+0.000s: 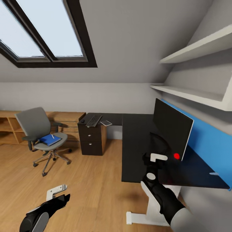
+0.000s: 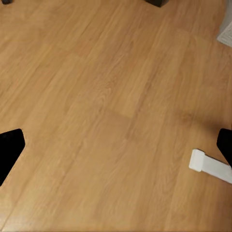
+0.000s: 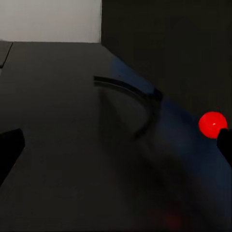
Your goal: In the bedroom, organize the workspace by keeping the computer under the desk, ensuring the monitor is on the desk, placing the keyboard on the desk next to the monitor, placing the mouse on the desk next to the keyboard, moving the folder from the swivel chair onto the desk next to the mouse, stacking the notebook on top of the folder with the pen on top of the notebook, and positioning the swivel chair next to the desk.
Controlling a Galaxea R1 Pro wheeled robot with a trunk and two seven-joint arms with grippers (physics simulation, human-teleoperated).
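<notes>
The monitor (image 1: 172,127) stands on the right wing of the black desk (image 1: 138,145), its red dot (image 1: 176,156) at the lower corner. My right gripper (image 1: 156,161) hovers open over the desk just in front of the monitor's curved stand (image 3: 130,92); the red dot (image 3: 212,124) glows close by. On the far wing lie the keyboard (image 1: 93,120), the mouse (image 1: 82,121) and the notebook (image 1: 106,122). The swivel chair (image 1: 40,135) stands apart to the left, carrying the blue folder (image 1: 50,140) with the pen (image 1: 52,136) on it. My left gripper (image 1: 59,195) hangs open over bare floor (image 2: 106,96). The computer is just in view under the desk.
A black drawer unit (image 1: 91,138) supports the desk's far end and a white leg (image 1: 149,209) the near end; its foot (image 2: 210,166) lies on the floor. Low wooden shelving (image 1: 9,127) lines the back wall. White wall shelves (image 1: 199,48) and a blue panel (image 1: 209,138) hang above the desk.
</notes>
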